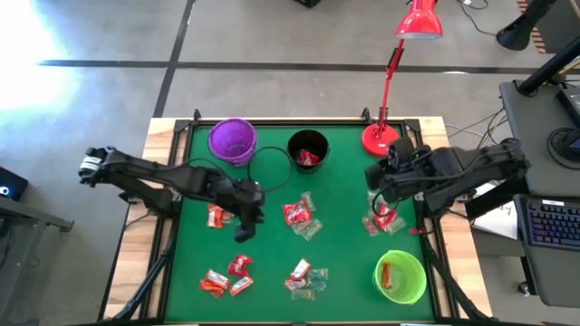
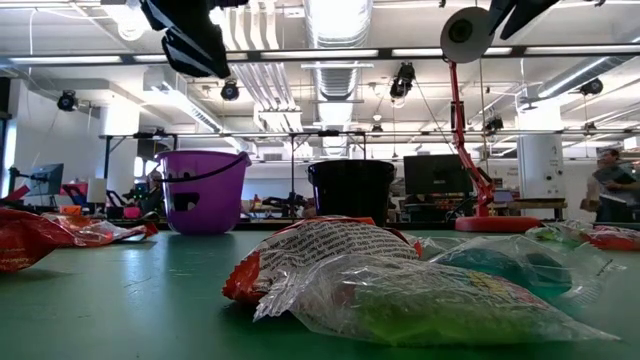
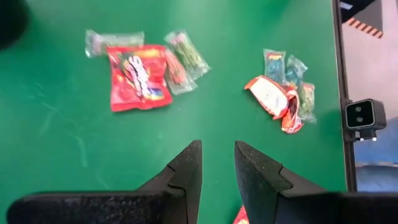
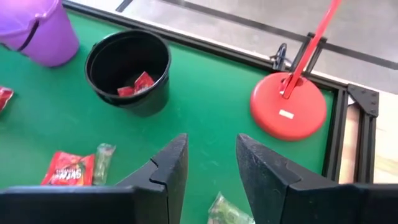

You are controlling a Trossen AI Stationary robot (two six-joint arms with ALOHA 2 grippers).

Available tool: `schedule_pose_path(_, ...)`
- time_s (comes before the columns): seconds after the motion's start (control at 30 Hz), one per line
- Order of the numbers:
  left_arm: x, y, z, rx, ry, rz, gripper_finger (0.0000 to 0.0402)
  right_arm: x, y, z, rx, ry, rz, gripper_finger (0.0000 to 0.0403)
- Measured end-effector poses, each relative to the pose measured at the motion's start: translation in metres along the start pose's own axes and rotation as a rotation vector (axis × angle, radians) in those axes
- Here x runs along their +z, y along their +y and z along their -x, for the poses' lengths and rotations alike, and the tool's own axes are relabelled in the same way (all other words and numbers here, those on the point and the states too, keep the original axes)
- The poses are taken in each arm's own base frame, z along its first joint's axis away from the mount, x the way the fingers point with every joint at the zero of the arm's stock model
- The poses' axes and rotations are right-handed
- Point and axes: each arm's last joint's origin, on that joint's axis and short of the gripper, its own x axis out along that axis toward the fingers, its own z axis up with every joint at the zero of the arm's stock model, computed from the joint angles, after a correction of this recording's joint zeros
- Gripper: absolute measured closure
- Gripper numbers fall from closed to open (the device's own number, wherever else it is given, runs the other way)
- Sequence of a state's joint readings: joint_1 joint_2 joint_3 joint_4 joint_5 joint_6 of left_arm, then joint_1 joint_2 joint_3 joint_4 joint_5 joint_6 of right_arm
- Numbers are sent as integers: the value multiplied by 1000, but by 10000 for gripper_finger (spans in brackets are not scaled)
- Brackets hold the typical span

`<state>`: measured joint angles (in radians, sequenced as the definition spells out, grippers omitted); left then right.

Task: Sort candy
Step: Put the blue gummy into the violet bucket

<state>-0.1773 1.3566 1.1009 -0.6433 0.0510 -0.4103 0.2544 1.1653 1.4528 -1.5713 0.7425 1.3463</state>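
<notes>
**Operator A:** Report the position of the candy (image 1: 300,217).

**Operator B:** The sweets lie in loose clusters across the green table (image 1: 344,254): one at centre, two toward the near edge, one on the left under the left arm, one on the right below the right arm. Red pieces already lie inside the black cup (image 1: 308,150), and orange-red pieces inside the green cup (image 1: 400,276).

**Operator A:** State of each gripper?

**Operator B:** The left gripper (image 3: 217,165) hangs above bare mat beside the centre cluster; its jaws stand a narrow gap apart and hold nothing. The right gripper (image 4: 211,158) hangs over the right side of the table, just in front of the red lamp base (image 4: 288,112); its jaws stand moderately apart, also empty.

**Operator A:** Obstructions nearby?

**Operator B:** The purple cup (image 1: 232,140) stands just beside the black cup at the far edge. The lamp's stem rises from its base near the right arm. In the low view, a clear-wrapped sweet (image 2: 420,295) blocks most of the foreground.
</notes>
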Motion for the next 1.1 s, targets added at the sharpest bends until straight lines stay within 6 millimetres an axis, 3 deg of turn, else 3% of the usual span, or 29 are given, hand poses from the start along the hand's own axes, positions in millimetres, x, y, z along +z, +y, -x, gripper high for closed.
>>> schedule_pose_path(0.2, 15, -25, -22, -11, 16, 98, 325, 1, -2, 0, 0, -1, 96, 276)
schedule_pose_path(0.4, 35, -60, -42, 95, -78, 222, 325, 2, -4, 1, 9, 5, 248, 273)
schedule_pose_path(0.57, 39, -86, -64, 136, -65, 249, 325, 2, -6, 3, 15, 3, 307, 277)
schedule_pose_path(0.8, 38, -120, -99, 124, -15, 136, 325, 3, -7, 3, 16, 1, 356, 280)
schedule_pose_path(1.1, 48, -137, -146, 109, 33, -69, 325, 3, -7, 3, 16, 2, 360, 280)
